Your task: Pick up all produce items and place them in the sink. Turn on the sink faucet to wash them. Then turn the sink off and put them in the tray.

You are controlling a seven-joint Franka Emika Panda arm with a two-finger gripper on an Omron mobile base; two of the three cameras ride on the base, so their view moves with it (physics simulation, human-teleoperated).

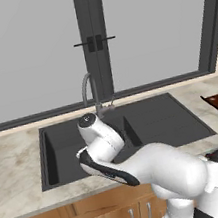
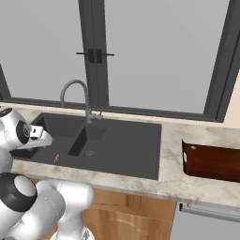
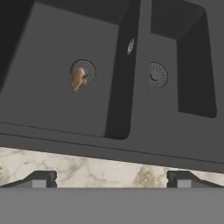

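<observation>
Left base view, grey faucet (image 1: 88,90) arching over dark sink (image 1: 158,117) set in marble surface (image 1: 13,158), right base view, red-brown tray (image 2: 213,161) right of sink, hand view, claw (image 3: 112,179) spread wide, holding nothing, brownish-orange lump (image 3: 78,78), perhaps produce, on large basin's drain.

Marble counter (image 2: 178,180) with inset sink (image 2: 136,154), tray (image 2: 213,161) on top

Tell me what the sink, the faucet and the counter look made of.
The dark-grey rectangular sink looks like matte composite or stone: flat and glareless. The slim grey gooseneck faucet looks like brushed metal, with a soft sheen. The beige veined counter looks like polished marble or granite, judging by its mottling.
</observation>
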